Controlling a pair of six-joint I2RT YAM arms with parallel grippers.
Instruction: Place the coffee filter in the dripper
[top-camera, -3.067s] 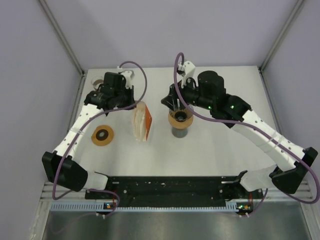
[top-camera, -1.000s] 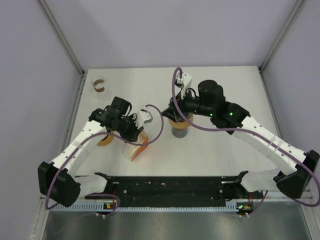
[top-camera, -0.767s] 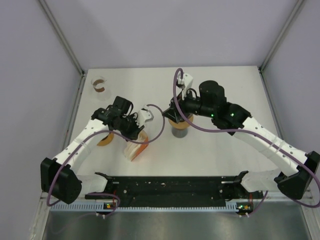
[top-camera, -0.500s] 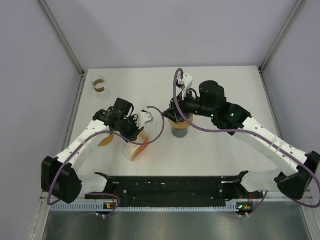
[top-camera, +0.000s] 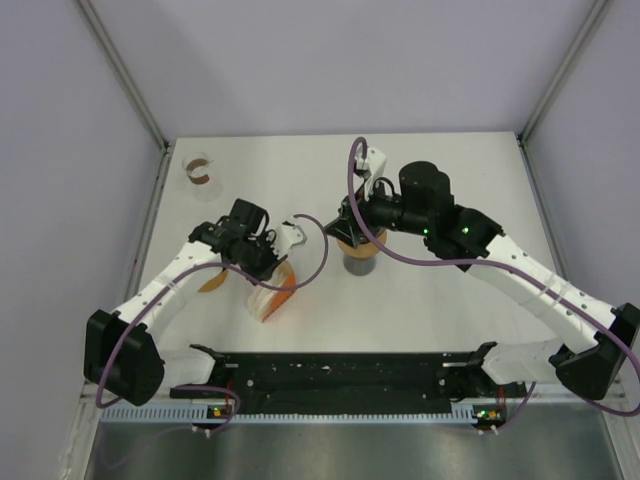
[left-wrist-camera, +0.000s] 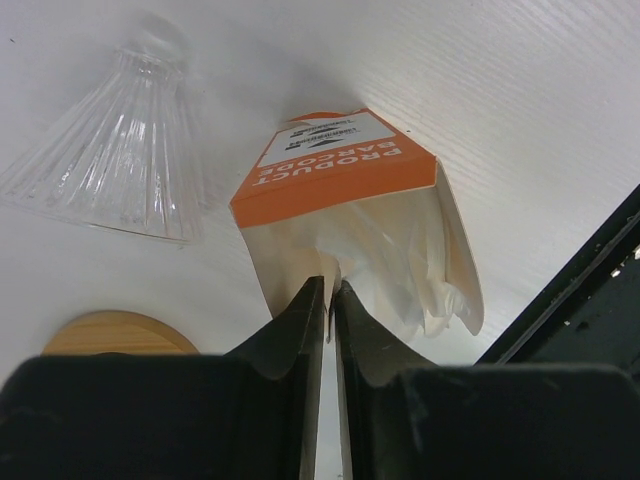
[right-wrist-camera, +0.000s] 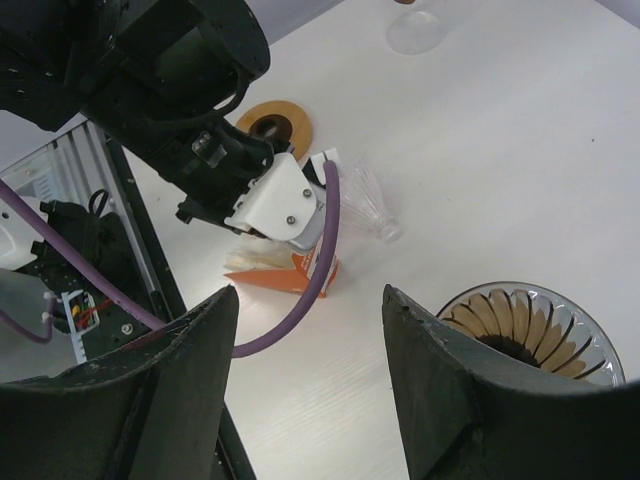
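Note:
An orange pack (left-wrist-camera: 335, 170) lies on the white table with white coffee filters (left-wrist-camera: 400, 250) fanning out of its open end. My left gripper (left-wrist-camera: 330, 292) is shut on the edge of one coffee filter at the pack's mouth; from above the gripper (top-camera: 266, 272) sits over the pack (top-camera: 273, 300). The dripper (right-wrist-camera: 535, 330), a brown ribbed glass funnel, stands on a dark base (top-camera: 358, 262) mid-table. Hovering just above and left of the dripper, my right gripper (right-wrist-camera: 308, 292) is open and holds nothing.
A clear ribbed glass cone (left-wrist-camera: 120, 160) lies on its side beside the pack. A wooden ring (right-wrist-camera: 275, 127) lies left of it, partly under the left arm. Another glass (top-camera: 200, 170) stands at the back left. A black rail (top-camera: 340, 375) runs along the near edge.
The left arm came from the back to the near left, and the pack now lies nearer the front. Over the last second the left fingers stayed at the filter edge. The right arm barely moved.

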